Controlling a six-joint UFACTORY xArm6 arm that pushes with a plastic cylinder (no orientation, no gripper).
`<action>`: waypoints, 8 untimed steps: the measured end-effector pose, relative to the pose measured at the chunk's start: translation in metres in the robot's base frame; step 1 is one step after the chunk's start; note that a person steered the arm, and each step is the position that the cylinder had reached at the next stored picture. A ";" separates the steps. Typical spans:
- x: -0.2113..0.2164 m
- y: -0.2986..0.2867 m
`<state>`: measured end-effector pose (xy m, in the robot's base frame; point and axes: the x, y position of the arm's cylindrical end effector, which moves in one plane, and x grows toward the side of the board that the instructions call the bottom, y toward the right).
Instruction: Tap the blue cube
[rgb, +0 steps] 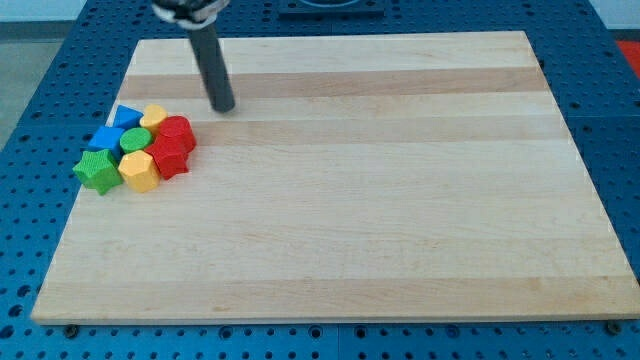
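Observation:
The blue cube (106, 139) sits on the left side of a tight cluster of blocks at the view's left on the wooden board (340, 200). A blue triangular block (126, 116) lies just above it. A yellow block (154, 116), a green block (135, 138), a green star (97, 170), a yellow hexagonal block (139, 171) and two red blocks (178, 133) (169, 157) touch around them. My tip (224, 107) is on the board to the upper right of the cluster, apart from every block, roughly 120 pixels right of the blue cube.
The board rests on a blue perforated table (40, 90). The rod (210, 60) rises toward the view's top edge.

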<state>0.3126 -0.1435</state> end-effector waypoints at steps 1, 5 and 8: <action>-0.049 -0.024; -0.005 -0.161; 0.102 -0.161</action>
